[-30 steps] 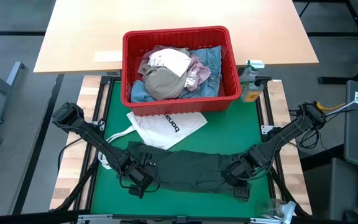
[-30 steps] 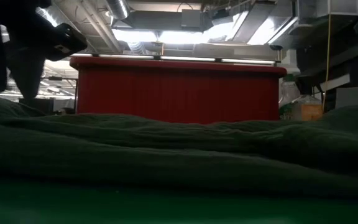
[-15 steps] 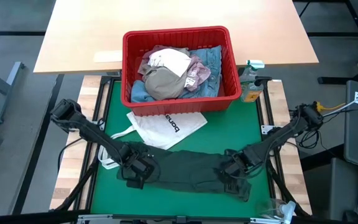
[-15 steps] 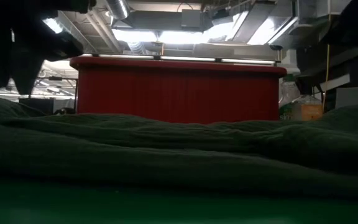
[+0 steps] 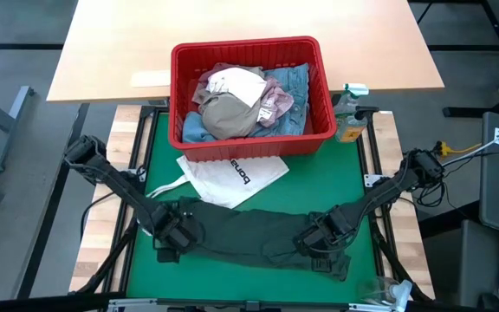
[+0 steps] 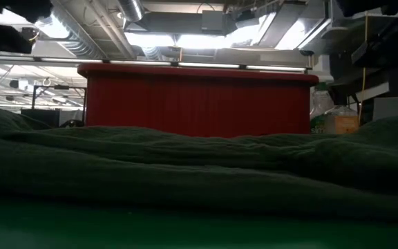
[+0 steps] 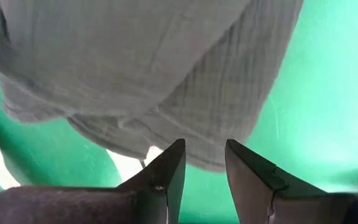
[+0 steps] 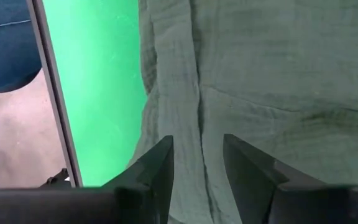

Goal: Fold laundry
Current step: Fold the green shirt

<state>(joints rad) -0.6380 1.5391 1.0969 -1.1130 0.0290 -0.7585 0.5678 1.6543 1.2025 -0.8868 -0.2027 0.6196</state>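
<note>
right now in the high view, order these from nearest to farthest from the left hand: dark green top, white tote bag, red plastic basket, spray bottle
1. Dark green cloth top: under the left hand, at the mat's front.
2. White fabric tote bag with black lettering: just behind, mid-mat.
3. Red plastic basket: farther back, full of clothes.
4. Clear spray bottle with green nozzle: far right, beside the basket.
</note>
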